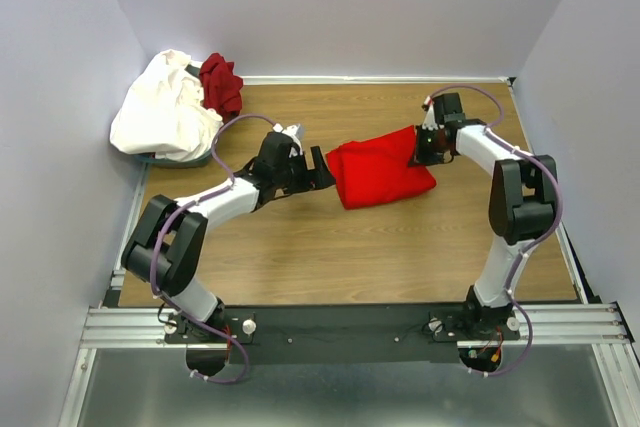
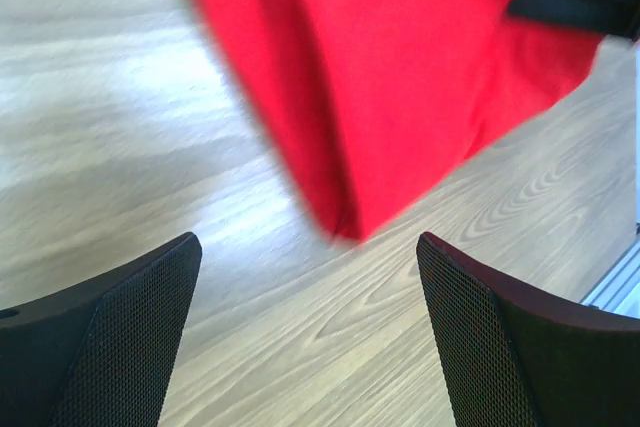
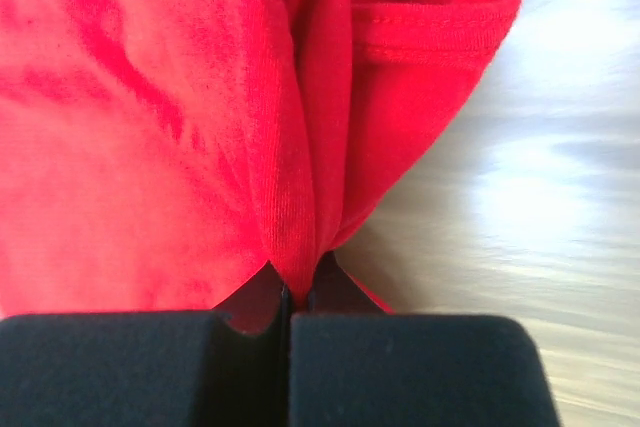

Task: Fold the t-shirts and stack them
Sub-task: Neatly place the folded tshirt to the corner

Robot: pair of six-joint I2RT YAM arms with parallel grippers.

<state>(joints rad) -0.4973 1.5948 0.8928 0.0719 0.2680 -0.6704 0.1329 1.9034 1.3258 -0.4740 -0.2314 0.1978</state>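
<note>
The bright red t-shirt lies bunched and partly folded at the middle of the wooden table. My right gripper is shut on a pinched fold of its cloth at the shirt's right edge. My left gripper is open and empty just left of the shirt; in the left wrist view the red shirt lies ahead of the spread fingers, apart from them. The white t-shirt and the maroon t-shirt lie crumpled at the back left corner.
A dark basket rim shows under the white shirt. White walls close in the table on the left, back and right. A metal rail runs along the near edge.
</note>
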